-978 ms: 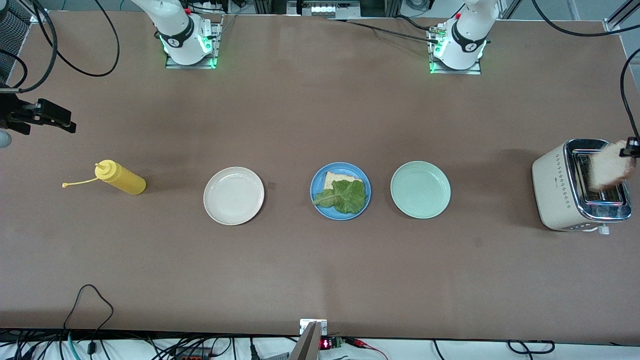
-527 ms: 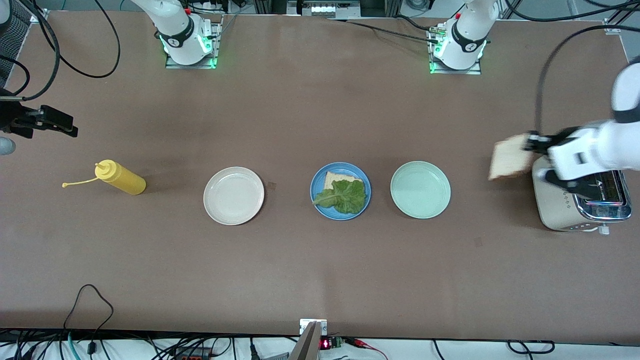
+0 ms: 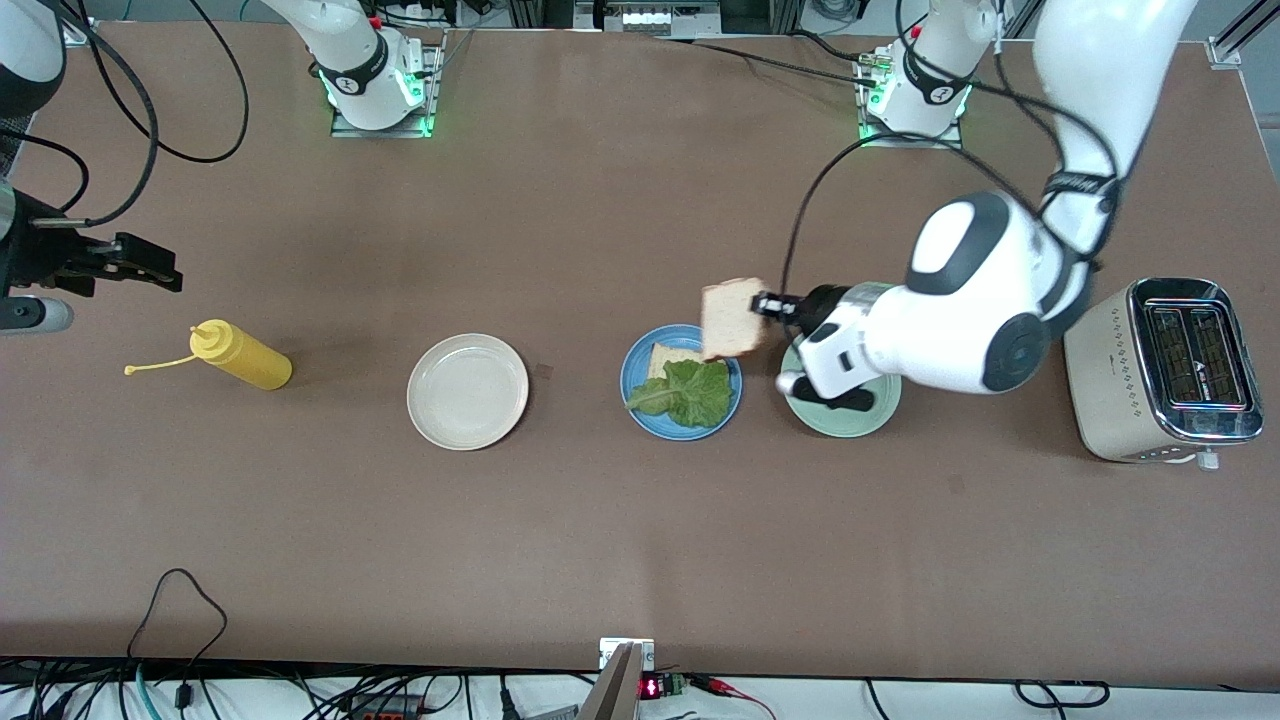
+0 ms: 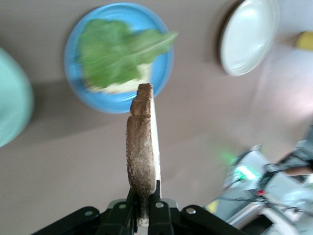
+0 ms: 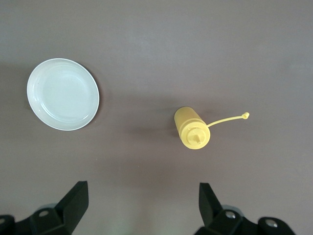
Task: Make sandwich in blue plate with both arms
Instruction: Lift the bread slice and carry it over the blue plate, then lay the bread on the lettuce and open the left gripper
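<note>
The blue plate (image 3: pixel 636 398) sits mid-table holding a bread slice (image 3: pixel 668 357) topped with a green lettuce leaf (image 3: pixel 690 393). My left gripper (image 3: pixel 770 304) is shut on a second bread slice (image 3: pixel 732 318), held on edge in the air over the plate's rim toward the left arm's end. In the left wrist view the slice (image 4: pixel 143 147) stands edge-on in my left gripper (image 4: pixel 145 200), over the table beside the blue plate (image 4: pixel 159 73) and lettuce (image 4: pixel 112 51). My right gripper (image 3: pixel 150 266) is open and empty in the air near the yellow bottle; its fingers (image 5: pixel 73 200) show spread wide.
A cream-white plate (image 3: pixel 467 391) lies toward the right arm's end, with a yellow squeeze bottle (image 3: pixel 243 356) standing farther along. A mint-green plate (image 3: pixel 880 410) lies under the left wrist. A toaster (image 3: pixel 1160 370) stands at the left arm's end.
The left arm has carried the bread slice from the toaster across the mint-green plate to the blue plate. The right gripper has drifted slightly toward the bottle.
</note>
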